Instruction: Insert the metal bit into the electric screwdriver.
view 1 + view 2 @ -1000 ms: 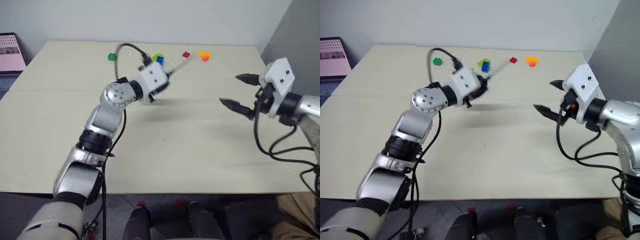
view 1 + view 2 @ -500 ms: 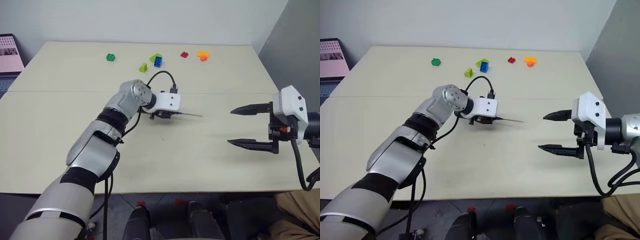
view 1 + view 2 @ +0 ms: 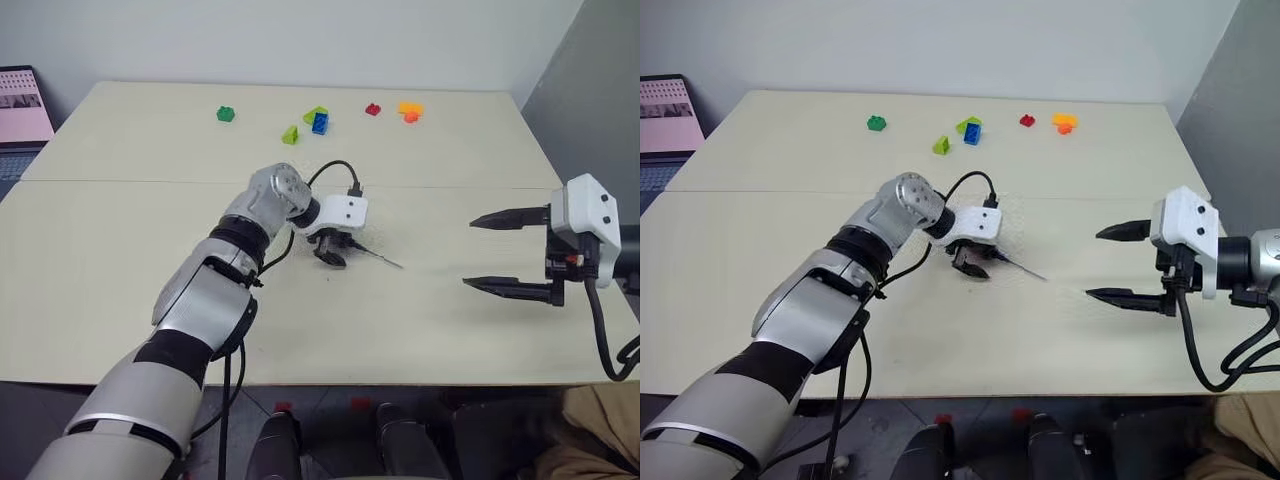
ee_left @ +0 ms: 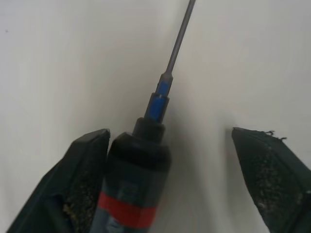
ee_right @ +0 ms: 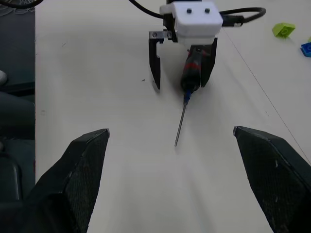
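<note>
The electric screwdriver (image 5: 193, 70) sits near the middle of the bench (image 3: 120, 260), with the metal bit (image 5: 180, 125) already seated in its bluish tip and slanting down so its far end reaches the bench surface. The left gripper (image 5: 181, 80) has its fingers spread wide around the tool; the screwdriver rests against one finger (image 4: 77, 179) and the other stands clear of it. Well apart, toward the bench's right edge, the right gripper (image 3: 508, 252) hangs wide open and holds nothing, its fingers pointing toward the screwdriver.
</note>
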`<state>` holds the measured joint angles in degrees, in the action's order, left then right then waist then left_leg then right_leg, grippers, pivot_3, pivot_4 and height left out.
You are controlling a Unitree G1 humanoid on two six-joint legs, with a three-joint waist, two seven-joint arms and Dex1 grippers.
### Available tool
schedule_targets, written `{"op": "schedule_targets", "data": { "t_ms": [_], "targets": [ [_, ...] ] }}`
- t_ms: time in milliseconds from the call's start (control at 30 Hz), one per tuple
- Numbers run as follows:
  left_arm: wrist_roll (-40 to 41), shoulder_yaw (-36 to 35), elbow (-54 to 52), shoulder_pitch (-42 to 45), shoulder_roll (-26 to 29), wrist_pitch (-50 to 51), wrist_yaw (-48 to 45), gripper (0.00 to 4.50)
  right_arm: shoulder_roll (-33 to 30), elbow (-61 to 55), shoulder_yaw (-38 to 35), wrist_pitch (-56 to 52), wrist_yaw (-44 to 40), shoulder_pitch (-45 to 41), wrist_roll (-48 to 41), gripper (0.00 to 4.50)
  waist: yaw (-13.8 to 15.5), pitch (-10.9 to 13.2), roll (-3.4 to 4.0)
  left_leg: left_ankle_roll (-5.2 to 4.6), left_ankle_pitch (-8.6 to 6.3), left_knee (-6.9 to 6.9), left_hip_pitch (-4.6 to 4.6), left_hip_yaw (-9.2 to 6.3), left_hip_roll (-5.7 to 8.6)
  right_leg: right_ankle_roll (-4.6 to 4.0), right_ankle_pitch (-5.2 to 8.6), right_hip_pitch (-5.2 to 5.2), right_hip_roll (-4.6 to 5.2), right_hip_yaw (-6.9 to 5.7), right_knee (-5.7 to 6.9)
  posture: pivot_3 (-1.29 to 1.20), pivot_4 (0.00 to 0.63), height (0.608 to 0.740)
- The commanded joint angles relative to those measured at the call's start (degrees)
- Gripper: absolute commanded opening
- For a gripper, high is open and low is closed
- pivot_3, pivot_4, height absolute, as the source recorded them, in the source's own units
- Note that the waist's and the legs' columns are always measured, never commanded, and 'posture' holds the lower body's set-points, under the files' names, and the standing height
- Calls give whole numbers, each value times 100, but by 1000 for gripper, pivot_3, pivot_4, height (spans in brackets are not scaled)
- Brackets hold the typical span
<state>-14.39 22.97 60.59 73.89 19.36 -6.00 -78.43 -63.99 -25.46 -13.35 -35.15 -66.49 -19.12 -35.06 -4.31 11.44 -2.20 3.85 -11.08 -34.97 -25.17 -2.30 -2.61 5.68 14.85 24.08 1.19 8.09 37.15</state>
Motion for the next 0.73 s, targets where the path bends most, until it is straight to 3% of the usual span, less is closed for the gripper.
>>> {"op": "schedule_targets", "data": {
  "t_ms": [33, 200, 333, 467, 733],
  "targets": [
    [708, -815, -1026, 39, 644, 845, -279, 4483, 13, 80, -108, 193, -15, 8, 42, 4298, -14, 0, 0, 0, 0, 0, 0, -2, -1, 0, 0, 0, -1, -1, 3, 0, 150, 740],
    [1138, -1554, -2089, -447, 1779, 1745, -173, 4483, 76, 348, -116, 430, 9, 57, 177, 4298, -61, -1, 1, 1, 1, -1, 12, -4, -5, 0, 0, -4, -1, -5, 12, 0, 150, 740],
    [1615, -2219, -3310, -1572, 3076, 2449, -556, 4483, 63, 499, -105, 578, -94, 47, 232, 4298, -119, 0, 1, 1, 1, -2, 28, -1, -7, -1, 1, -2, -2, -4, 50, 0, 150, 740],
    [1976, -2625, -4079, -2535, 3764, 2865, -615, 4483, 35, 692, -103, 756, -244, 76, 301, 4298, -6, 1, 1, 4, 3, -18, 30, -26, -12, -10, 6, -9, -4, -38, 78, 0, 150, 740],
    [2732, -3198, -4966, -3870, 4089, 3680, -403, 4483, 192, 988, 259, 926, -312, -75, 455, 4298, 73, 1, 2, 10, 6, -100, 35, -65, -17, -49, 52, -64, -1, -87, 88, 0, 150, 740]
  ]
}}
